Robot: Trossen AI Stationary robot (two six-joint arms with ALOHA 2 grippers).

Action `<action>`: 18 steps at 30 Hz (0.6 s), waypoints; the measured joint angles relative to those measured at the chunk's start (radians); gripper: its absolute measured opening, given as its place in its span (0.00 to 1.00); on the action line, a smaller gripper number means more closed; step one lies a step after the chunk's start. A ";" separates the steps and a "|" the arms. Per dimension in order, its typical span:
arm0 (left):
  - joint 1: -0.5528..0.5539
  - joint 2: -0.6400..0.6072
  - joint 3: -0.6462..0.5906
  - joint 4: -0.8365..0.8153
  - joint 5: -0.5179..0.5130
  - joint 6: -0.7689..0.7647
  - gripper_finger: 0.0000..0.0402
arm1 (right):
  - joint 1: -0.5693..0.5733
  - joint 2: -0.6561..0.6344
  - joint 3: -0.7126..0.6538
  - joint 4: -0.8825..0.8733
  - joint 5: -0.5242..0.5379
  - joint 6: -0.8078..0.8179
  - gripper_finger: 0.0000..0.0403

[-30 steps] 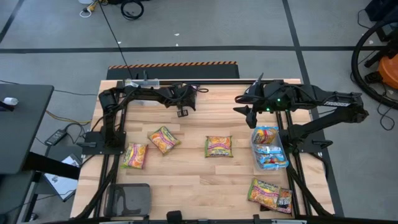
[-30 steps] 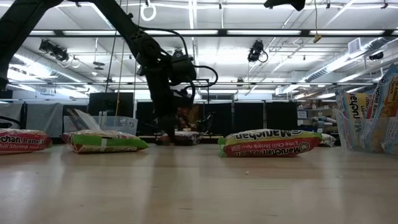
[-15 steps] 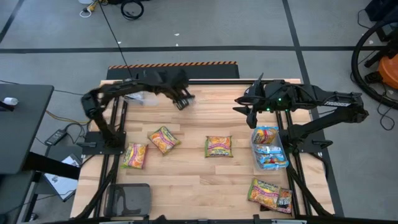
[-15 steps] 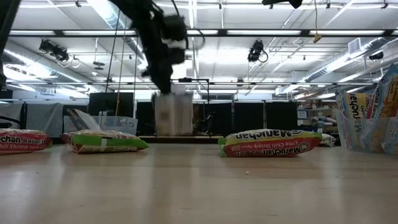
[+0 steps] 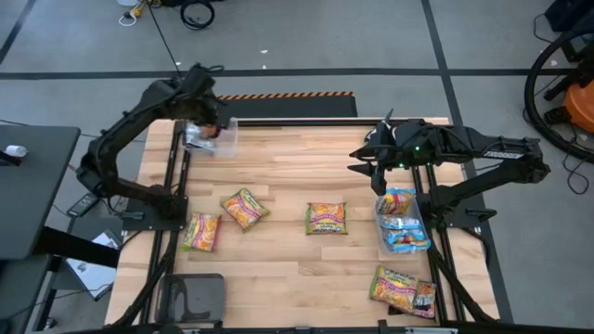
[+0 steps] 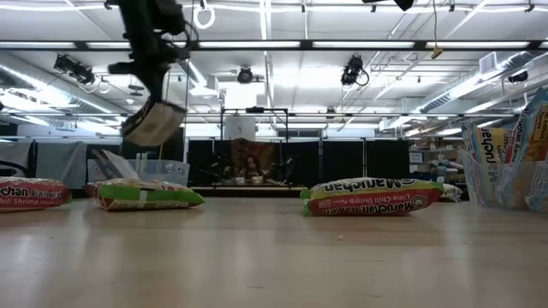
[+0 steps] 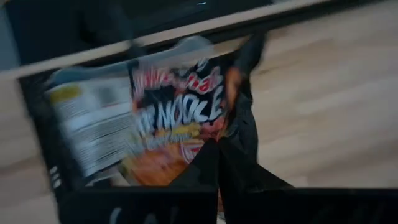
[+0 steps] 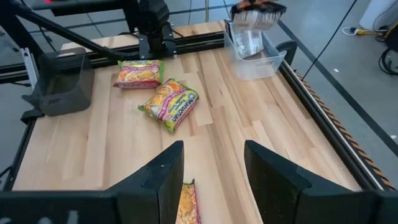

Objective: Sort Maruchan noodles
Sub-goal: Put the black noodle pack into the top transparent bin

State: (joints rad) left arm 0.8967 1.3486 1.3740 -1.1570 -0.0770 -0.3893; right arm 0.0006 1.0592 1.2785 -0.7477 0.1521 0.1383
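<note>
Swung over the clear bin is the left claw, clamped on a dark noodle packet (right claw apart, over the table's right side).

The wooden surface carries three noodle packets in a row across its middle: one by the left edge, one just beside it, one central. A clear bin of packets stands at the right edge, another clear bin in the far left corner. Two packets lie in the near right corner, a dark tray in the near left.
</note>
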 joint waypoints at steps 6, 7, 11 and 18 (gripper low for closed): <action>0.073 0.000 -0.147 0.164 -0.004 -0.061 0.00 | 0.000 0.000 0.000 0.000 0.000 -0.001 0.43; 0.077 0.005 -0.169 0.218 -0.004 -0.079 0.00 | 0.000 0.000 0.000 -0.001 0.000 -0.001 0.43; 0.075 0.025 -0.230 0.364 0.004 -0.132 0.00 | 0.000 0.000 0.000 -0.007 0.000 0.003 0.43; 0.015 0.075 -0.300 0.459 0.018 -0.185 0.00 | 0.000 0.000 0.000 -0.015 0.001 0.007 0.43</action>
State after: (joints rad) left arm 0.9112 1.4232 1.0737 -0.6980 -0.0588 -0.5741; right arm 0.0006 1.0592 1.2785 -0.7628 0.1528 0.1455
